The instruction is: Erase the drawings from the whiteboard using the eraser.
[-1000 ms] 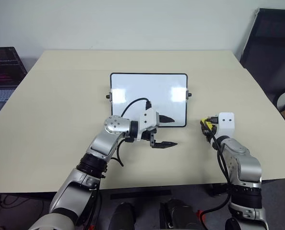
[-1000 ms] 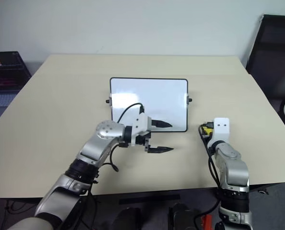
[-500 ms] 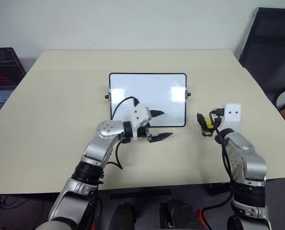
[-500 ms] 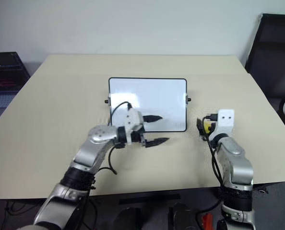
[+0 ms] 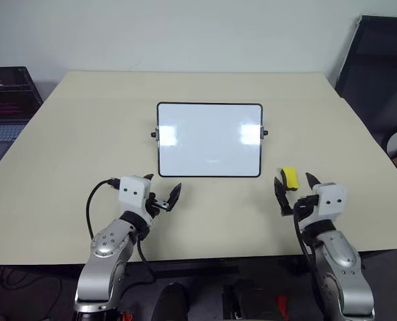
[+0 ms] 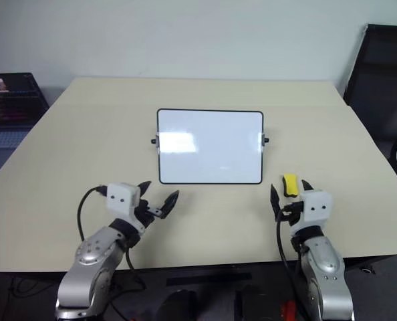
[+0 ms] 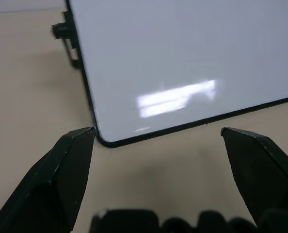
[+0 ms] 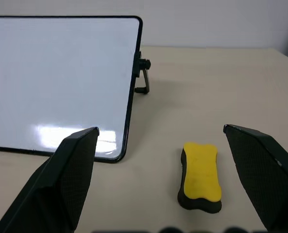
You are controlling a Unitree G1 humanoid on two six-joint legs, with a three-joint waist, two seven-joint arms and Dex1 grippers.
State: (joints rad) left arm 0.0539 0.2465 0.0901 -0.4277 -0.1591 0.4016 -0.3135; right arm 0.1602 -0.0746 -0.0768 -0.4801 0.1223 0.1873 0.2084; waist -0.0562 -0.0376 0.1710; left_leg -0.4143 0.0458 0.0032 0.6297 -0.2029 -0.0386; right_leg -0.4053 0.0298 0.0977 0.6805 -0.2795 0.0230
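- Propped up mid-table [image 5: 85, 134]: whiteboard [image 5: 209, 140], wiped clean.
- Resting just right of the board's near corner: eraser [image 5: 289, 176].
- Hovering with jaws spread, gripping nothing: left gripper [image 5: 166, 198], right gripper [image 5: 297, 190].

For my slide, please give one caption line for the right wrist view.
Open right gripper facing the yellow eraser on the table beside the wiped whiteboard.

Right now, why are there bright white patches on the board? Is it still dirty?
That's glare. In the left eye view the glossy whiteboard mirrors two lamps near its side edges. In the left wrist view it's one streak low on the board; in the right wrist view, a patch at the corner. I see no drawings.
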